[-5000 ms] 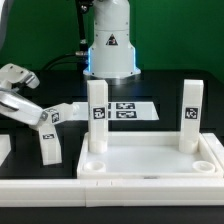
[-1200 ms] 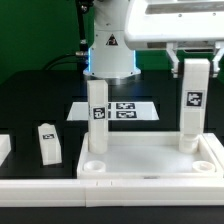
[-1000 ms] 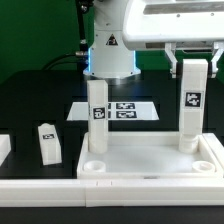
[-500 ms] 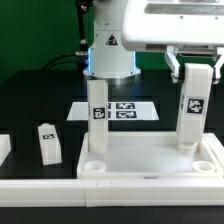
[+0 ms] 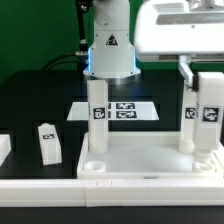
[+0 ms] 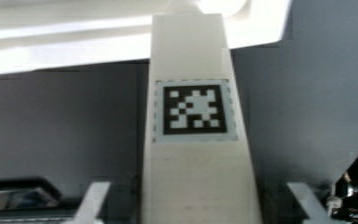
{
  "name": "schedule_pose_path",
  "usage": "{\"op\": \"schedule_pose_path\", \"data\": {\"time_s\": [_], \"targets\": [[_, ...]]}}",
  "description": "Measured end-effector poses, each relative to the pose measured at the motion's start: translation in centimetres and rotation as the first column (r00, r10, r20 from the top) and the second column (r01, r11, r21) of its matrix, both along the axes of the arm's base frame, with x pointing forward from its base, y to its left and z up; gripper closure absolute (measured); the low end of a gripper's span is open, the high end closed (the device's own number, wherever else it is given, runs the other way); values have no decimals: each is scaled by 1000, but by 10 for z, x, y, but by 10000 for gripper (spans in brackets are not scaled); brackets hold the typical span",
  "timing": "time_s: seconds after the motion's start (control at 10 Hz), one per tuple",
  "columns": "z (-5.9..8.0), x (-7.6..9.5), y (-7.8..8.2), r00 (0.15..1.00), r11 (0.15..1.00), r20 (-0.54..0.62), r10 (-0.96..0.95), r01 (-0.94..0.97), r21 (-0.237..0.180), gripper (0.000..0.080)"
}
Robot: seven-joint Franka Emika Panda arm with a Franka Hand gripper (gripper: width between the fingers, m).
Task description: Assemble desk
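**Hand clasps a leg at the tabletop's near right corner**

The arm [image 5: 185, 28] reaches in from the top of the exterior view's right, its broad white end held level above the desk parts. The hand [image 5: 207, 78] points down at a slant. One finger [image 5: 186, 68] shows just left of the upper end of the held leg [image 5: 211, 125]; the other is cut off by the picture's edge. In the wrist view the same leg [image 6: 194, 60] runs straight away from the camera between the two fingers [image 6: 98, 200], its black-and-white tag facing the lens. The hand [image 6: 197, 205] is clenched on this leg near its top.

The held leg stands roughly upright, with its lower end at the near right corner socket of the tabletop [image 5: 150, 172]. Whether it sits in the socket or hangs just above it cannot be told.

The tabletop lies flat on the black worktop [image 5: 40, 100], rim up, toward the near side. The far-right leg [image 5: 189, 125] stands in its own socket, just behind and left of the held one and partly hidden by it. The far-left leg [image 5: 97, 110] stands upright in the far left socket. The loose leg [image 5: 48, 142] lies on the worktop, left of the tabletop and well apart from the hand. The marker board [image 5: 130, 110] lies flat behind the tabletop, in front of the robot's base [image 5: 110, 50]. A long white rail [image 5: 60, 187] runs along the near edge.
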State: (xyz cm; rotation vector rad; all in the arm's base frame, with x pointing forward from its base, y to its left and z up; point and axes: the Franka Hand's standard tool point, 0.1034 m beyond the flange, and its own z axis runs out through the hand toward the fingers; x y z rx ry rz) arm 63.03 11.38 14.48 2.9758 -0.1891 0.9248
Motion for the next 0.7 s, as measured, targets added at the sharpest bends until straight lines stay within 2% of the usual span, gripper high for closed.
{"op": "schedule_pose_path", "data": {"time_s": [0.2, 0.7], "targets": [[-7, -6, 9, 1000, 1000, -11, 2, -2, 3, 514], [-13, -7, -4, 1000, 1000, -21, -6, 6, -10, 514]]}}
